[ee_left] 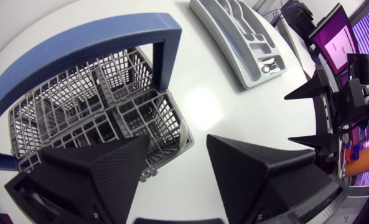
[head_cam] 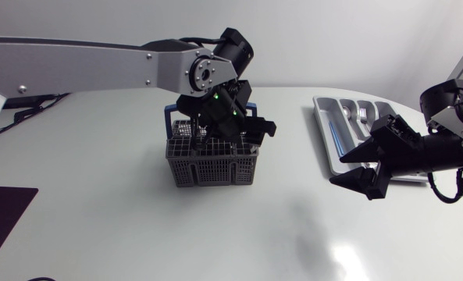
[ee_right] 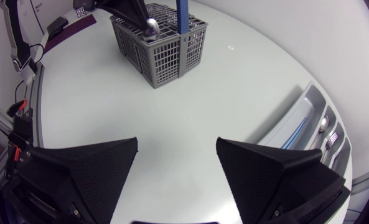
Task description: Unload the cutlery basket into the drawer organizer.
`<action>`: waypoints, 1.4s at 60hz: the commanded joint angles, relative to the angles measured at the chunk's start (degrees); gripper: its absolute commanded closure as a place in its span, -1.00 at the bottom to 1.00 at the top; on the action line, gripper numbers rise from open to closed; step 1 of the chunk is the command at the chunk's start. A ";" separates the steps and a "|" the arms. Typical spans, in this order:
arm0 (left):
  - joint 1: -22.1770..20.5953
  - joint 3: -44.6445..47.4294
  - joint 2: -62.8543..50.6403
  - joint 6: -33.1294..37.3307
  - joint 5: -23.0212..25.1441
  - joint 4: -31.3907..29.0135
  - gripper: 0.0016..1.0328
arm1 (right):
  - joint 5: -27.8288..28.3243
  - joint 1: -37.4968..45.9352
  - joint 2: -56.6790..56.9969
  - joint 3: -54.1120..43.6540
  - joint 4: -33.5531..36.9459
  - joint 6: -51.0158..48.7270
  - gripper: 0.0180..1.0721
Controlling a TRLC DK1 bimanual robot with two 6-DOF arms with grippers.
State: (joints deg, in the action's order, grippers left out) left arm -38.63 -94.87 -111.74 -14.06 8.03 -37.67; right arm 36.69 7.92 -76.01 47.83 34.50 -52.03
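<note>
Our left gripper (ee_left: 179,144) hangs with its fingers spread wide and nothing between them. It is poised over the cutlery basket (ee_left: 78,102) beside the blue handle (ee_left: 109,31), placed, we judge, to drop into a compartment for the next piece. Its own wrist view shows bare grid cells beneath and a rounded shiny piece at the basket's corner. The right wrist view, looking across the table (ee_right: 234,74), catches a rounded shiny piece (ee_right: 152,26) standing up in the basket close to that gripper, though we cannot tell what it is. Our right gripper (ee_right: 177,142), likewise spread and empty, sits low over the table just beside the drawer organizer (head_cam: 330,148), well apart from the basket. Some cutlery (ee_right: 324,124) already lies in the organizer's compartments, so we judge the unloading partly done.
</note>
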 commanded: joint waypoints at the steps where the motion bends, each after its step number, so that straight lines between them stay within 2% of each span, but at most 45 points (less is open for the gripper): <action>1: 0.49 -1.90 -1.90 1.50 -0.12 -0.39 -0.12 | 0.49 -0.54 0.16 -1.52 0.13 1.58 -0.73; 12: 0.58 -2.95 -2.51 1.50 -0.03 -0.39 -0.10 | 0.58 -1.16 0.16 -1.60 0.13 1.76 -0.73; 19: 0.58 -3.39 -3.04 1.41 0.05 -0.39 0.35 | 0.58 -1.42 0.07 -1.60 -0.05 2.02 -0.73; 25: 0.58 -3.74 -3.39 1.23 0.05 -0.39 0.51 | 0.58 -1.51 -0.11 -1.69 -0.31 2.11 -0.73; 48: 0.14 -3.92 -4.18 0.62 0.05 -0.39 0.57 | 0.49 -1.51 -0.72 -2.57 -1.45 2.11 -0.73; 50: 0.14 -3.92 -4.10 0.53 0.14 -0.39 0.74 | 0.49 -1.51 -0.72 -2.66 -1.54 2.11 -0.73; 53: 0.14 -3.92 -3.83 0.27 0.23 -0.39 0.87 | 0.49 -1.51 -0.72 -2.83 -1.63 2.02 -0.73; 84: 1.28 -4.45 -1.72 -2.63 6.03 -1.35 0.89 | 0.40 -1.42 0.33 -3.89 -1.54 1.84 -0.73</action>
State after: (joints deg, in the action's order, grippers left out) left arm -37.93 -97.23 -114.43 -15.49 13.23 -38.24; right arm 36.84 6.79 -76.03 45.60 32.99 -50.96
